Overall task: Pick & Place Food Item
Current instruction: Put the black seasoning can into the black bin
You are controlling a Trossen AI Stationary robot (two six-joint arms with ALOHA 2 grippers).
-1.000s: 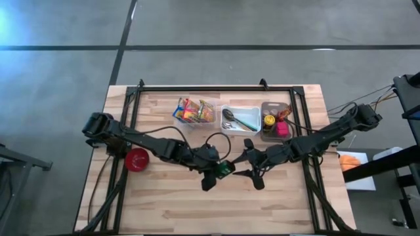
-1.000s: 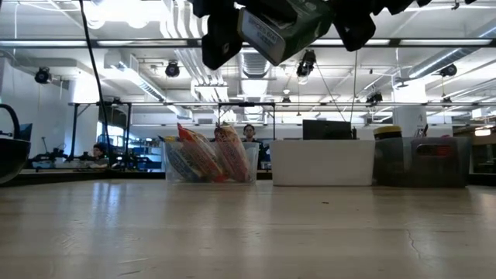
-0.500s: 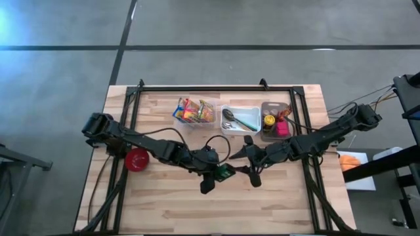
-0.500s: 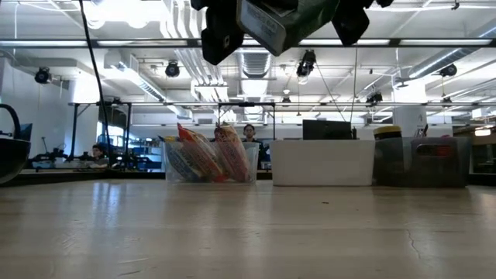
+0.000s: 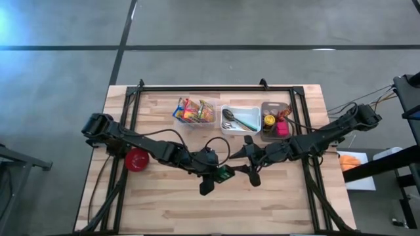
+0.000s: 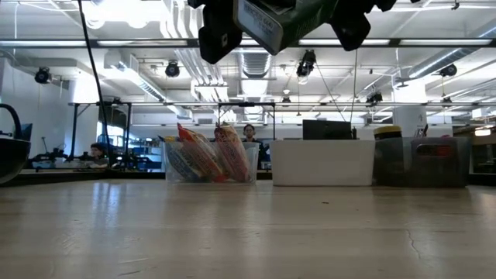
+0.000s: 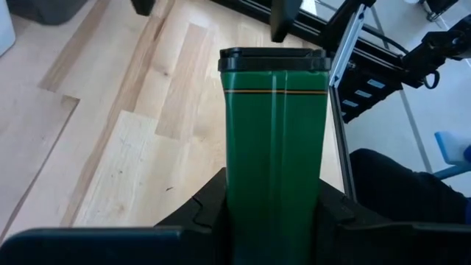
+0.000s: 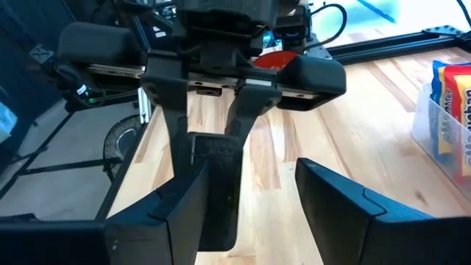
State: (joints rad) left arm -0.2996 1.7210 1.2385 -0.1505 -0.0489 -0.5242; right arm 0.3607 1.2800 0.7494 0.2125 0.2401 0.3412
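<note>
The left gripper (image 7: pixel 272 213) holds the green box (image 7: pixel 274 132) above the table (image 5: pixel 164 203); the right gripper (image 8: pixel 246 199), open beside it, should close squarely before release.

**What the views leave unseen**

In the low view, the green container (image 6: pixel 280 22) and the left gripper are cut off by the top edge, so only their undersides show. The printing on the container's label is too blurred to read.

From above, the container (image 5: pixel 224 174) is mostly covered by the left gripper (image 5: pixel 213 178), leaving only a small green patch. The contents of the clear bin (image 5: pixel 195 112), white bin (image 5: pixel 240 120) and dark bin (image 5: pixel 275 122) at the far side are small, but snack packets, spoons and a yellow jar can be made out. The red object (image 5: pixel 136 159) at the left is partly hidden by the arm.
</note>
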